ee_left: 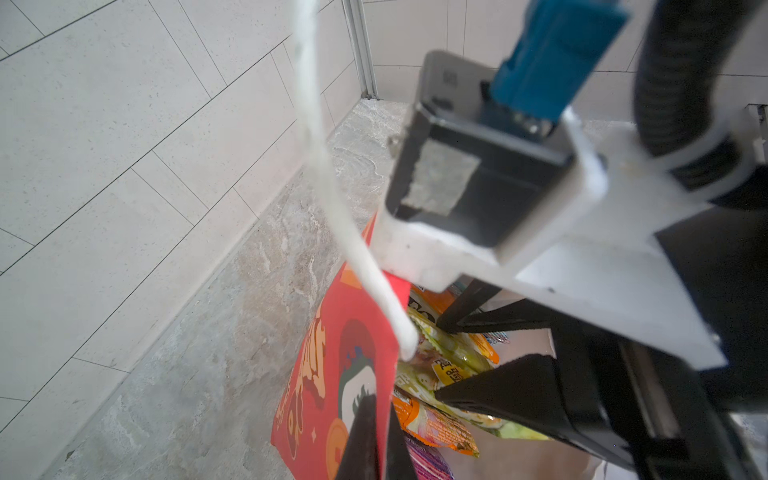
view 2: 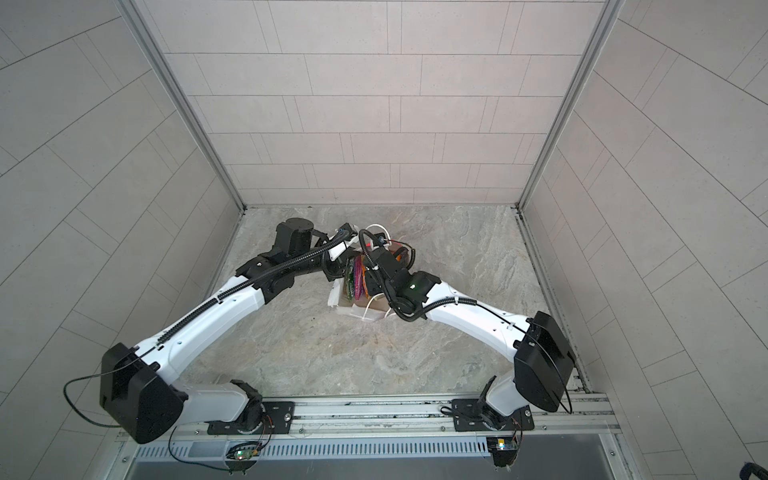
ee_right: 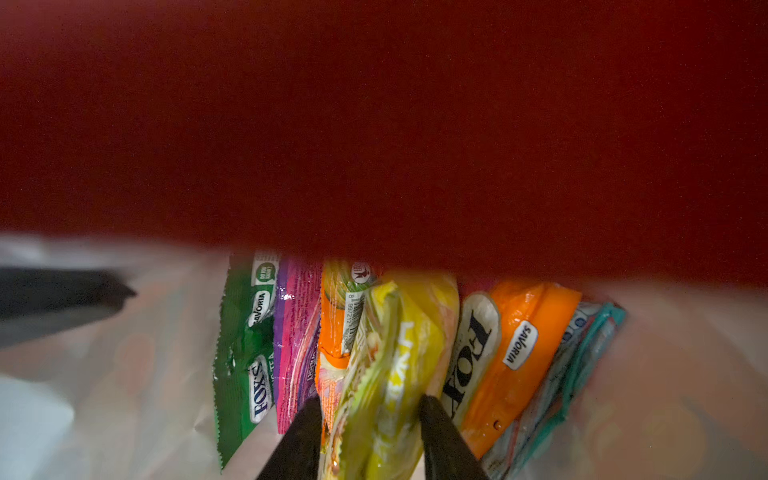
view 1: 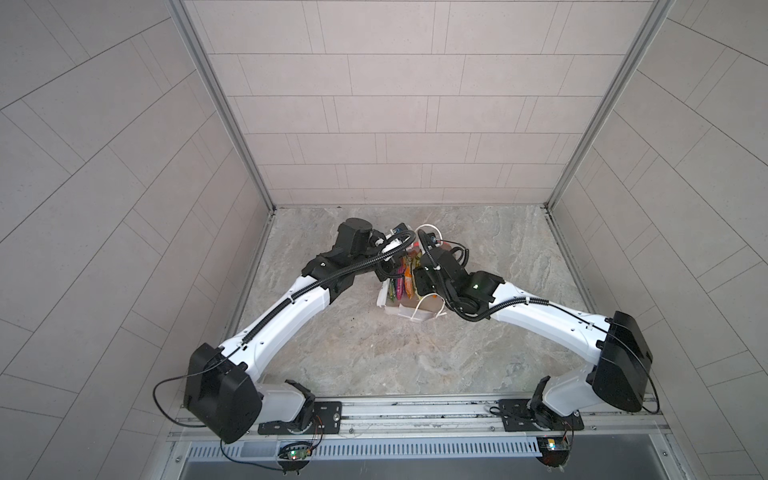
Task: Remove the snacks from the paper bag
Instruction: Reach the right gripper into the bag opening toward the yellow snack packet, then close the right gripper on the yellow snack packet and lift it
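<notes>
The right pincer [ee_right: 370, 405] straddles the yellow packet [ee_right: 399, 374], whether clamped I cannot tell, among 6 snacks [ee_right: 291, 332] upright inside the paper bag [ee_left: 332, 374], whose wall the left pincer [ee_left: 380, 419] grips closed; best pinch only that 1 packet, then lift straight up

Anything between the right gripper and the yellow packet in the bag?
Nothing visible: the right gripper has its jaws flanking the glossy yellow plastic packet inside the red paper gift bag. Orange packets crowd both sides.
</notes>
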`<move>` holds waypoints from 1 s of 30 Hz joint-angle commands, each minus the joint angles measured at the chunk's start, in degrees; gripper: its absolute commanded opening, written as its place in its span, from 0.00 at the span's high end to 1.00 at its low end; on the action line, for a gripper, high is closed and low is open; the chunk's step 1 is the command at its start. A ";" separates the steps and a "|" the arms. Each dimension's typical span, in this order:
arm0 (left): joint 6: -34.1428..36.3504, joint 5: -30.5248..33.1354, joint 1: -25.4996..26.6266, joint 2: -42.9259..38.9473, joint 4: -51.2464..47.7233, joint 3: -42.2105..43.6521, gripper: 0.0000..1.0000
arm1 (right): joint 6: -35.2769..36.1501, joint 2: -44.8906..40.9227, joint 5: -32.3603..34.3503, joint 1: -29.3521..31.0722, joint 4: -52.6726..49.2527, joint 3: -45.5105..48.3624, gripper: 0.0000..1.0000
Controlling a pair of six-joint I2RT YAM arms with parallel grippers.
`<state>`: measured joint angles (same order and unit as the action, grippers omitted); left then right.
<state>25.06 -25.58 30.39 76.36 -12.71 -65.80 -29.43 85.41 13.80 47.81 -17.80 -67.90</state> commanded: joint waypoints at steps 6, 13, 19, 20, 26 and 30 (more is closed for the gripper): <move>-0.27 -2.28 0.28 -2.31 1.11 0.86 1.00 | -0.20 0.66 2.08 0.00 -0.22 0.31 0.74; -0.28 -2.53 0.28 -2.34 1.46 0.96 1.00 | 0.76 0.98 3.30 0.00 -1.01 0.13 0.66; -0.29 -2.59 0.28 -2.09 1.63 1.07 1.00 | 2.03 0.47 2.91 -0.09 -0.50 0.47 0.87; -0.35 -2.54 0.33 -2.10 1.68 1.05 1.00 | 2.25 0.38 2.90 -0.09 -0.56 0.40 0.90; -0.45 -2.45 0.29 -2.33 1.72 1.20 1.00 | 4.25 -1.40 0.79 -0.09 0.00 0.66 0.95; -0.52 -2.37 0.28 -2.53 2.03 1.44 1.00 | 6.78 -3.35 -2.63 -0.15 1.28 1.12 1.00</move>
<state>25.04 -26.00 30.39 75.59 -12.38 -65.06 -25.02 84.73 13.67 47.79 -17.04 -67.46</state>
